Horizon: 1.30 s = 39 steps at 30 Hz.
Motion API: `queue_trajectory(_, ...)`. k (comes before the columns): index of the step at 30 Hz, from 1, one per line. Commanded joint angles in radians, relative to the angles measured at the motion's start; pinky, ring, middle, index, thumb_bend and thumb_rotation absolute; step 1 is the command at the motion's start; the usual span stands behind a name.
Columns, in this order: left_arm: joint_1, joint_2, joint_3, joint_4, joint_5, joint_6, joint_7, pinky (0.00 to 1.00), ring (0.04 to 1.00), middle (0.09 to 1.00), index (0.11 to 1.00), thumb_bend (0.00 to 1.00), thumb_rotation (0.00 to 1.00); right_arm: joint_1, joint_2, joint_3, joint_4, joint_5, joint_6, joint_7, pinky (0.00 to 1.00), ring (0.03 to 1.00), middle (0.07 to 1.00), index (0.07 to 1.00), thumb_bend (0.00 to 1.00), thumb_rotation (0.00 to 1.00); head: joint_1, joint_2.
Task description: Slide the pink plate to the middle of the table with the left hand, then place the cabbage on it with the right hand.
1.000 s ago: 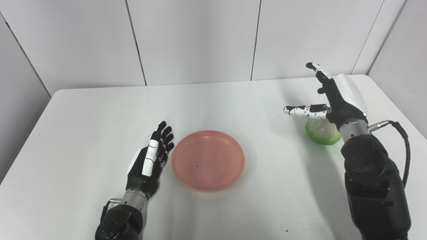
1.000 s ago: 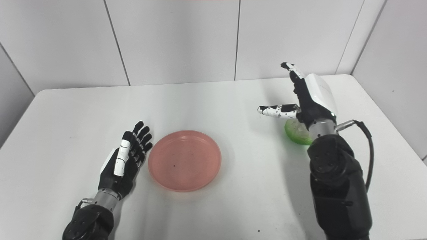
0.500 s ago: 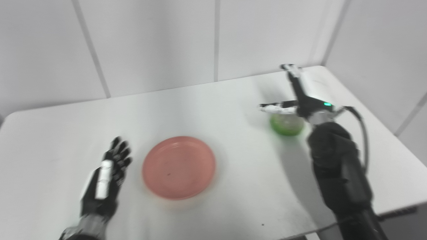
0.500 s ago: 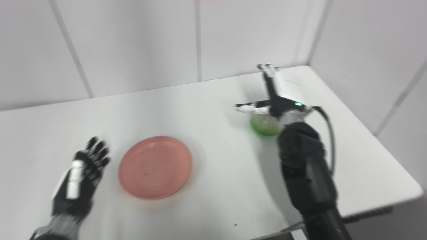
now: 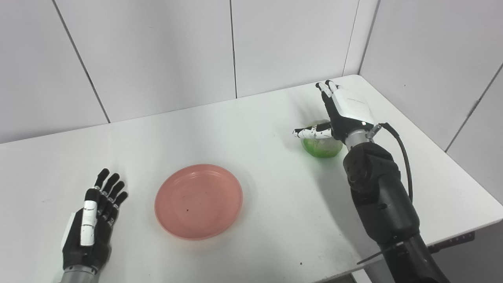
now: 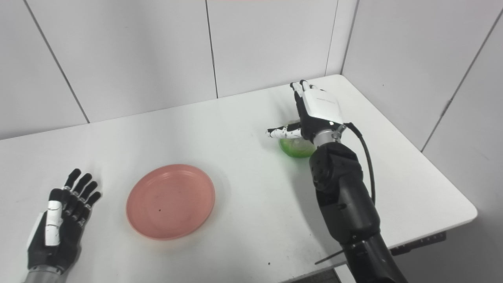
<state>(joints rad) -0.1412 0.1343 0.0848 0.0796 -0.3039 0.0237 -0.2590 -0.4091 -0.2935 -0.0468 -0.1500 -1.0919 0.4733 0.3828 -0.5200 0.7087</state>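
A pink plate sits bare and flat on the white counter, toward the near-left part of its top, with a small dark speck near its middle. Well apart from it, toward the far right corner of the counter, a green cabbage rests on the surface.

The robot's right hand hovers directly over the cabbage with its white back plate turned upward, fingers stretched out and apart toward the far edge and the thumb jutting sideways to the left across the cabbage's top. The hand is spread and holds nothing; whether the thumb actually touches the cabbage cannot be told. A black cable loops from its wrist down the dark forearm.

At the near-left edge, the left hand lies low over the counter beside the plate but apart from it, its dark fingers extended and slightly fanned, gripping nothing.

White panelled walls close in the counter behind and to the right.
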Motion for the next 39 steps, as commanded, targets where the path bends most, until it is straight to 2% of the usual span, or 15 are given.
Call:
queue_trajectory(1,-0.038,0.014,-0.001,-0.034,-0.015,-0.005,-0.018,0.94,0.951,0.953,0.939,0.75,0.86,-0.039,-0.009,-0.003,-0.009,-0.005,-0.004,-0.017,1.00,0.989,1.000,0.937,1.00,0.50,0.002,0.003)
queue_trajectory(8,-0.040,0.028,-0.001,-0.038,-0.027,0.018,-0.030,0.94,0.951,0.955,0.947,0.76,0.85,-0.036,0.020,-0.015,0.008,-0.020,-0.004,-0.001,0.97,0.955,0.987,0.908,1.00,0.42,-0.001,0.007)
queue_trajectory(12,-0.042,0.030,0.001,-0.038,-0.029,0.021,-0.033,0.94,0.953,0.957,0.953,0.76,0.85,-0.034,0.033,-0.033,0.015,0.015,-0.004,0.013,0.93,0.953,0.977,0.907,1.00,0.35,-0.004,0.009)
queue_trajectory(13,-0.041,0.030,0.001,-0.040,-0.030,0.027,-0.029,0.93,0.949,0.953,0.947,0.75,0.85,-0.035,0.040,-0.044,0.016,0.033,-0.004,0.014,0.83,0.910,0.962,0.912,0.99,0.27,-0.004,0.009)
queue_trajectory(14,-0.041,0.028,0.002,-0.044,-0.032,0.033,-0.026,0.93,0.948,0.952,0.946,0.75,0.85,-0.036,0.048,-0.055,0.016,0.044,-0.004,0.022,0.82,0.902,0.959,0.912,0.99,0.26,-0.002,0.010)
queue_trajectory(15,-0.040,0.028,0.003,-0.046,-0.033,0.037,-0.023,0.93,0.944,0.949,0.941,0.75,0.84,-0.037,0.052,-0.062,0.018,0.050,-0.004,0.031,0.75,0.872,0.950,0.916,0.98,0.22,-0.002,0.010)
queue_trajectory(18,-0.041,0.031,0.001,-0.046,-0.026,0.034,-0.024,0.92,0.941,0.949,0.939,0.75,0.86,-0.040,0.052,-0.066,0.022,0.050,-0.004,0.050,0.58,0.791,0.920,0.908,0.99,0.18,-0.003,0.014)
queue_trajectory(23,-0.045,0.031,0.002,-0.038,-0.033,0.031,-0.031,0.93,0.943,0.949,0.935,0.75,0.85,-0.048,0.061,-0.080,0.036,0.055,-0.004,0.066,0.53,0.755,0.899,0.875,0.99,0.15,-0.006,0.016)
queue_trajectory(30,-0.043,0.030,0.001,-0.048,-0.027,0.041,-0.022,0.93,0.941,0.944,0.933,0.75,0.85,-0.051,0.077,-0.094,0.045,0.010,-0.004,0.072,0.52,0.728,0.864,0.863,0.95,0.13,-0.009,0.021)
queue_trajectory(34,-0.042,0.033,0.000,-0.054,-0.026,0.049,-0.023,0.92,0.937,0.941,0.930,0.75,0.86,-0.053,0.078,-0.093,0.049,-0.033,-0.004,0.087,0.61,0.757,0.868,0.870,0.92,0.09,-0.010,0.024)
queue_trajectory(39,-0.045,0.037,0.000,-0.050,-0.033,0.052,-0.034,0.93,0.944,0.948,0.939,0.75,0.87,-0.058,0.069,-0.077,0.046,-0.094,-0.004,0.151,0.70,0.839,0.922,0.882,0.93,0.12,-0.010,0.026)
